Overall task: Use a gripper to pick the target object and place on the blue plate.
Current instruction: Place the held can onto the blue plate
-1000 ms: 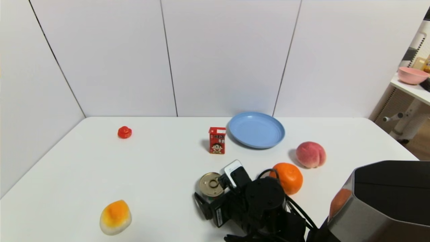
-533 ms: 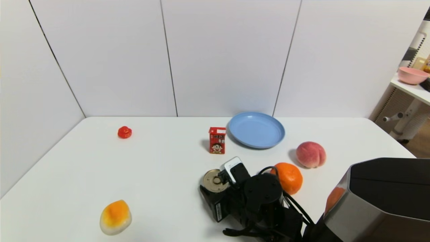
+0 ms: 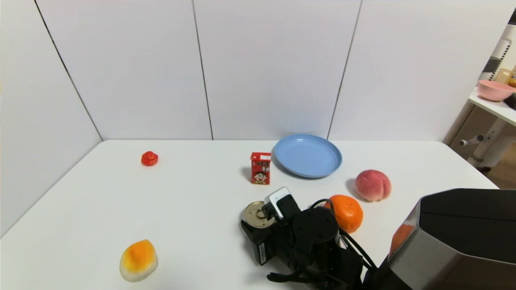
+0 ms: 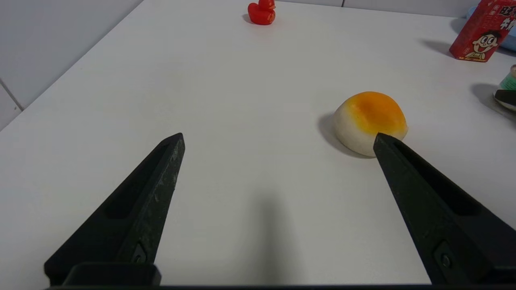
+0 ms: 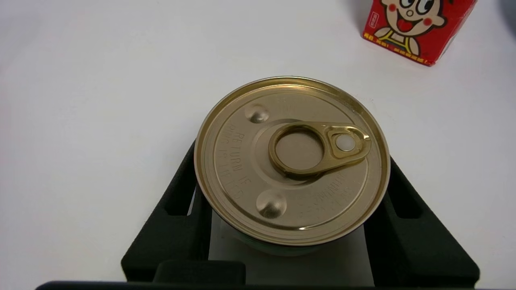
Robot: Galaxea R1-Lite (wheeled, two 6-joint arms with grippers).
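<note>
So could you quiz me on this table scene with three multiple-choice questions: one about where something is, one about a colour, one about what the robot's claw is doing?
1. Where does the red drink carton stand?
A. Just left of the blue plate
B. Beside the peach
C. On the plate

2. What colour is the can lid?
A. Silver
B. Gold
C. Green

3. What is the right gripper doing?
A. Hanging open above the table
B. Holding the orange
C. Shut on the can

Answers: 1 A, the head view shows carton and plate side by side; 2 B, the right wrist view shows gold; 3 C, a finger presses each side of the can.
</note>
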